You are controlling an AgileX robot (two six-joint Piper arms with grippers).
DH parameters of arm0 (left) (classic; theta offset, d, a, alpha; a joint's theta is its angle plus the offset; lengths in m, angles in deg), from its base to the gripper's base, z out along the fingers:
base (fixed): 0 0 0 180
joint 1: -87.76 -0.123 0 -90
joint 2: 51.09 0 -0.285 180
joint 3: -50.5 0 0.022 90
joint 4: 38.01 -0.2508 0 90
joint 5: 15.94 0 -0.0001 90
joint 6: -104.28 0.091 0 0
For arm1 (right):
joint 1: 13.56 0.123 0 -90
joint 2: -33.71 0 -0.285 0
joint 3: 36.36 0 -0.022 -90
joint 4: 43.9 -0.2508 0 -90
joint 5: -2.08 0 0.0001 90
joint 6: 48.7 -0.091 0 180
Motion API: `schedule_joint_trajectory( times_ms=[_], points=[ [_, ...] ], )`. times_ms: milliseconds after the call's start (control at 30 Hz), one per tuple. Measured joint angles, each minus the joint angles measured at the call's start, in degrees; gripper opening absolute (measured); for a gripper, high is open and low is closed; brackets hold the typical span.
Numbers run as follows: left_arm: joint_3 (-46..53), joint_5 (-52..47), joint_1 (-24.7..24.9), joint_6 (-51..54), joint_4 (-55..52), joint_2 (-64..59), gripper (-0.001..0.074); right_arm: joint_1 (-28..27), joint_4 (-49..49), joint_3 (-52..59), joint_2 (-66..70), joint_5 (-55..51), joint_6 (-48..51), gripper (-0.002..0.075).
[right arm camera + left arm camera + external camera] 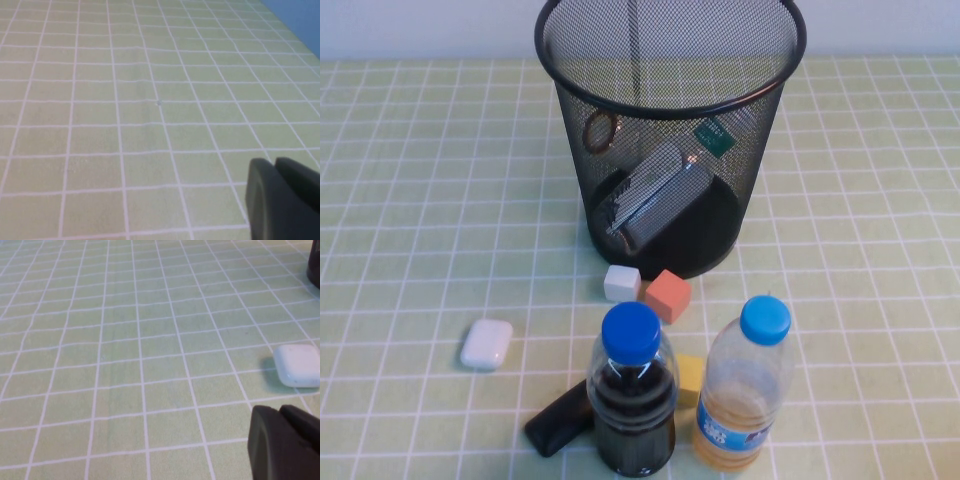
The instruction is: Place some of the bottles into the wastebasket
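At the left of the high view a white case [486, 343] lay on the green-checked surface [410, 180], with a dark flat object [558, 420] low and left of centre beside the blue-capped dark bottle [633, 400] and the yellowish bottle [745, 390]. In the upper centre the wastebasket [670, 60] stood upright, and a grey object lay tilted inside it, with white [621, 283] and orange [668, 295] blocks just in front. The left gripper [285, 445] and the right gripper [282, 200] each showed only as a dark edge in the lower right of its wrist view, over the surface and away from the bottles; both were closed on nothing.
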Motion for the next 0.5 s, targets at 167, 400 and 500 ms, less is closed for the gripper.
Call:
schedule_joint_trajectory(
  times_ms=[167,400,500],
  points=[
    [0.0,-0.1,0.0,0.0,0.0,0.0,-0.0004,0.0,-4.19,0.0,0.0,0.0,5.85,-0.0008],
    [0.0,-0.1,0.0,0.0,0.0,0.0,-0.0004,0.0,-5.87,0.0,-0.09,0.0,6.73,-0.0008],
    [0.0,-0.1,0.0,0.0,0.0,0.0,-0.0004,0.0,-6.17,0.0,-0.09,0.0,6.73,-0.0008]
  ],
)
